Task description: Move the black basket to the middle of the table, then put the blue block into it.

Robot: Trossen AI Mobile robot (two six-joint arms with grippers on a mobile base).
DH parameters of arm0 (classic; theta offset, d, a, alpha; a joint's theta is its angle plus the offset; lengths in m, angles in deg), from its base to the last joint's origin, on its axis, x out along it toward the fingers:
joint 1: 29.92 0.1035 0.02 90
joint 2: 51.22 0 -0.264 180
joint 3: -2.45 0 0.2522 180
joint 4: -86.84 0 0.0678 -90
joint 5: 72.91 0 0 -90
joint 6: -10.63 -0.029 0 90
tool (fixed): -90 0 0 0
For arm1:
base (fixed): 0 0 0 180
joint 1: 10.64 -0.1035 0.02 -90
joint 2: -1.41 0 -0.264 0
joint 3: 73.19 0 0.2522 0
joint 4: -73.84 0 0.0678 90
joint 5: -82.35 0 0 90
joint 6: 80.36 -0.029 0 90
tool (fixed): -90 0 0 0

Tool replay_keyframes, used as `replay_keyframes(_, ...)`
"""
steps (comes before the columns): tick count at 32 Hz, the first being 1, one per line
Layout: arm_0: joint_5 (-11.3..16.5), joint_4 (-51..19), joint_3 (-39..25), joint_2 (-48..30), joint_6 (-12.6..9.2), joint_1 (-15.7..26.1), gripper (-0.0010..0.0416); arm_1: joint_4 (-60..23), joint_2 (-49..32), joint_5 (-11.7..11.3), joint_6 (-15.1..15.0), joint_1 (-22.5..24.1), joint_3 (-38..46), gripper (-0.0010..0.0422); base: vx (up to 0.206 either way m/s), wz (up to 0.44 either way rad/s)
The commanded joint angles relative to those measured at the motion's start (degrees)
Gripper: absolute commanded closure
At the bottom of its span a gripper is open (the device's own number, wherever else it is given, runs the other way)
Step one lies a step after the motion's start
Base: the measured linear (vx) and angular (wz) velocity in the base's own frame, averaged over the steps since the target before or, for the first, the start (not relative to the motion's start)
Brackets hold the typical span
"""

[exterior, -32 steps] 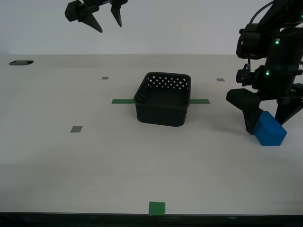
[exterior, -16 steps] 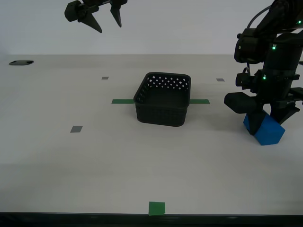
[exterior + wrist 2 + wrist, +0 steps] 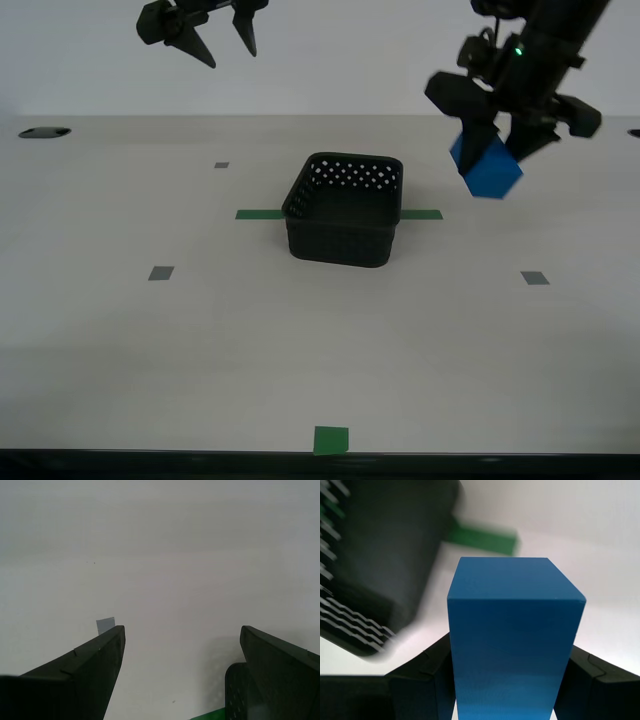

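Note:
The black basket [image 3: 345, 209] stands on the off-white table [image 3: 200, 340], over the green tape strip near the middle. My first gripper [image 3: 497, 135] is shut on the blue block [image 3: 486, 166] and holds it in the air, to the exterior view's right of the basket and higher than its rim. In the first wrist view the blue block [image 3: 512, 635] sits between the fingers, with the blurred basket [image 3: 380, 555] beside it. My second gripper [image 3: 225, 45] hangs open and empty high at the exterior view's upper left; in its own view its fingers [image 3: 90, 665] are spread wide.
A green tape strip [image 3: 258, 214] runs behind the basket. A green square [image 3: 331, 440] lies at the near edge. Small grey squares [image 3: 161, 273] dot the table, one [image 3: 535, 278] at the exterior view's right. A dark hole [image 3: 44, 132] is at far left.
My first gripper has lifted the blue block off the table and carried it up and toward the basket. A grey square it covered now shows. My second gripper has not moved.

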Motion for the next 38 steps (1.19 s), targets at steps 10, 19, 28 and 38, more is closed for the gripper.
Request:
replay_keyframes(10, 1.95, -4.55, -15.3, 0.0, -3.28, 11.76, 0.0406, 0.02, 0.02, 0.17, -0.13, 0.02, 0.04, 0.0099, 0.0, 0.0)
replay_keyframes(19, 5.05, -5.05, -23.04, -12.24, -2.47, 12.39, 0.0406, 0.46, 0.13, 0.17, -0.13, 0.0, 0.04, 0.0099, 0.0, 0.0)
replay_keyframes(28, 5.07, -4.31, -29.2, -20.26, 0.13, 12.9, 0.0406, 0.35, 0.13, 0.17, -0.13, 0.0, 0.04, 0.0099, 0.0, 0.0)
replay_keyframes(38, 5.07, -4.2, -29.14, -20.2, 2.95, 12.94, 0.0284, 0.37, 0.13, 0.2, -0.13, 0.0, 0.04, 0.0099, 0.0, 0.0)
